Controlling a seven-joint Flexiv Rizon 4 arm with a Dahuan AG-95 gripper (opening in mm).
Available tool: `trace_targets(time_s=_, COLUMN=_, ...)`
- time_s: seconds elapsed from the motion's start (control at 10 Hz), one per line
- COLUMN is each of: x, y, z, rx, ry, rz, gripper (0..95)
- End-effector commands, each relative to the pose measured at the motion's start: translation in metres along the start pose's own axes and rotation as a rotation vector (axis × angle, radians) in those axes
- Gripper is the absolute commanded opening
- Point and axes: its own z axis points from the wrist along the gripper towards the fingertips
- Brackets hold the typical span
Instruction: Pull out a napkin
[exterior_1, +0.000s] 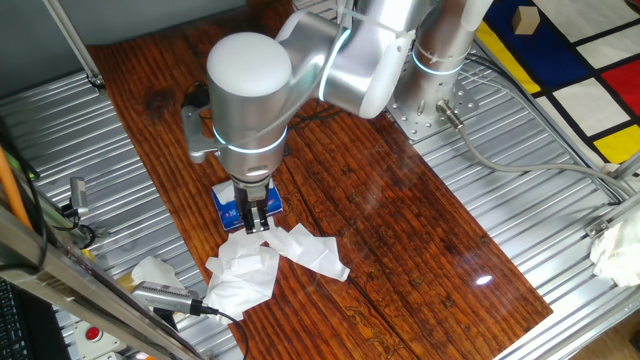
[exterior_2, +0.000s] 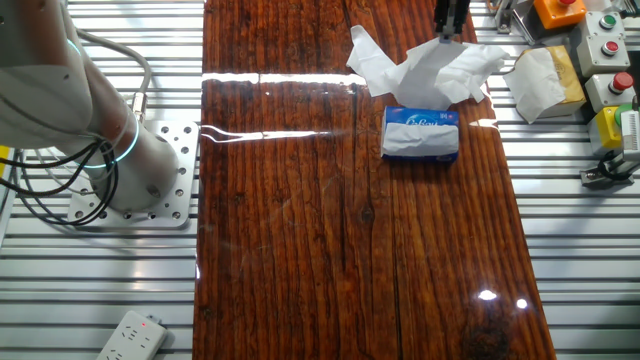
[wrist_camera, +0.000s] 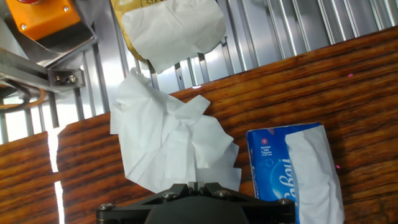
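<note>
Your gripper (exterior_1: 258, 222) hangs low over the wooden table (exterior_1: 400, 220), just past the near end of the blue tissue pack (exterior_2: 421, 132). In the hand view the two fingers meet at the bottom edge with a fold of the napkin (wrist_camera: 171, 146) caught between them, so you can log the claw as pinching the napkin. The sheet is out of the pack: it hangs crumpled and spread from the fingertips, above the wood just beside the pack, its pointed corners fanning out toward the table edge. In the other fixed view the napkin rises in a white bunch behind the pack, up to the fingertips at the top of the frame. The pack lies flat, white paper showing along its slot. A second crumpled tissue (wrist_camera: 174, 28) sits well apart on the ribbed metal surface (exterior_1: 560, 200), over a yellowish object.
</note>
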Motion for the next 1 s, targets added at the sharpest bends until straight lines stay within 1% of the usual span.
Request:
trace_targets(time_s=0.1, x=0.0, y=0.0, z=0.002, rx=0.0, ry=-0.002, rz=0.001, gripper=0.0)
trace_targets(time_s=1.0, x=0.004, y=-0.001, z=0.022, rx=-0.001, ry=-0.006, rz=0.001, gripper=0.0)
